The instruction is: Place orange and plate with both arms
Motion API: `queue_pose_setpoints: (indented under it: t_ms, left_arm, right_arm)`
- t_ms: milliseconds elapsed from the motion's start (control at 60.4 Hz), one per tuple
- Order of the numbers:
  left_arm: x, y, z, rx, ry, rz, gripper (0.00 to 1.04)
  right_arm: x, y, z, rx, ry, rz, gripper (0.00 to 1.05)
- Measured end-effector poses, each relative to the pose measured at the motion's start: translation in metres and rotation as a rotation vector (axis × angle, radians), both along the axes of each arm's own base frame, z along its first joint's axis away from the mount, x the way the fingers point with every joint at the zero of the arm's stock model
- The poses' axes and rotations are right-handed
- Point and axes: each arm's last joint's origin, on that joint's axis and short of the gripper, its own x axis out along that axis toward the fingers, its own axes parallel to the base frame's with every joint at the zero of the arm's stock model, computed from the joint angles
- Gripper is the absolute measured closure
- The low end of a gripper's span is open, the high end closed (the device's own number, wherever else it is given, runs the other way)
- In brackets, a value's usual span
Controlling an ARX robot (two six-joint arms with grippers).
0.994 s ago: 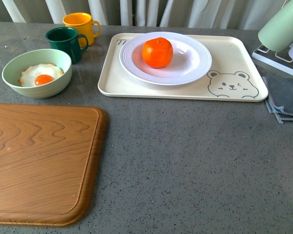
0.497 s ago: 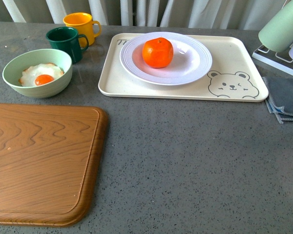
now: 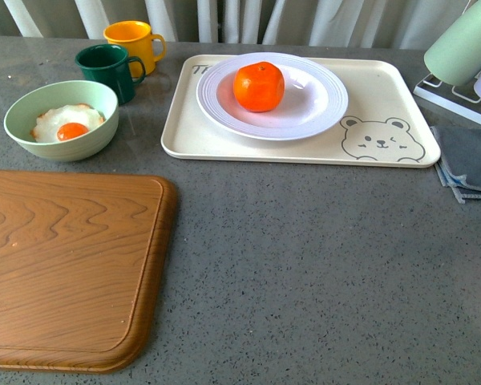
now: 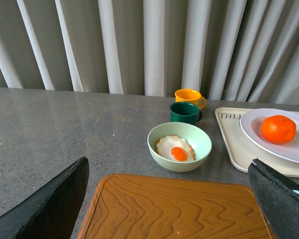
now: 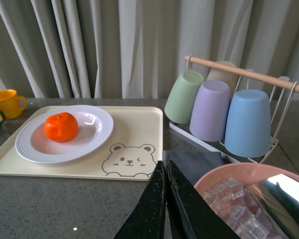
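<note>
The orange (image 3: 258,86) sits in the white plate (image 3: 317,100), a bit left of the plate's middle. The plate sits on the cream bear tray (image 3: 385,104), at the top middle of the front view. A little bear face (image 3: 381,138) is drawn on the tray's lower right part.

Left of the tray stand a dark green mug (image 3: 106,70) and a yellow mug (image 3: 133,42), close together. Below them is a pale green bowl (image 3: 28,132) with a fried egg (image 3: 64,123) in it. A big wooden cutting board (image 3: 64,265) lies on the gray table (image 3: 321,265) at the lower left. A folded gray cloth (image 3: 469,164) lies at the right edge.

I can't see my arms in the front view. In my left wrist view, my left fingers (image 4: 45,204) are spread wide apart, with nothing between them. In my right wrist view, my right fingers (image 5: 152,209) are pressed together and hold nothing. There I also see a rack with green (image 5: 183,97), purple (image 5: 210,110) and blue (image 5: 249,123) cups hung upside down, and a pink bowl (image 5: 229,175) with clear cubes (image 5: 231,204) at the lower right.
</note>
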Motion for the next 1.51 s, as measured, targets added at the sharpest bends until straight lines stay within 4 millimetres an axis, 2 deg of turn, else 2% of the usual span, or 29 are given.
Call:
queue_pose_setpoints:
  t_ms: [646,778,1076,1143,1507]
  left_arm:
    - [0.0,0.0,0.0,0.0,0.0,0.0,0.09]
    - [0.0,0.0,0.0,0.0,0.0,0.0,0.09]
    - [0.0,0.0,0.0,0.0,0.0,0.0,0.09]
    - [0.0,0.0,0.0,0.0,0.0,0.0,0.09]
    - [0.0,0.0,0.0,0.0,0.0,0.0,0.09]
  right_arm:
    - [-0.016,0.0,0.0,0.0,-0.003,0.0,1.03]
    - [-0.026,0.0,-0.003,0.0,0.012,0.0,1.03]
    - [-0.027,0.0,-0.003,0.0,0.002,-0.001,1.03]
    - [-0.027,0.0,-0.003,-0.002,0.002,0.0,0.96]
    - [-0.027,0.0,-0.003,-0.002,0.002,0.0,0.34]
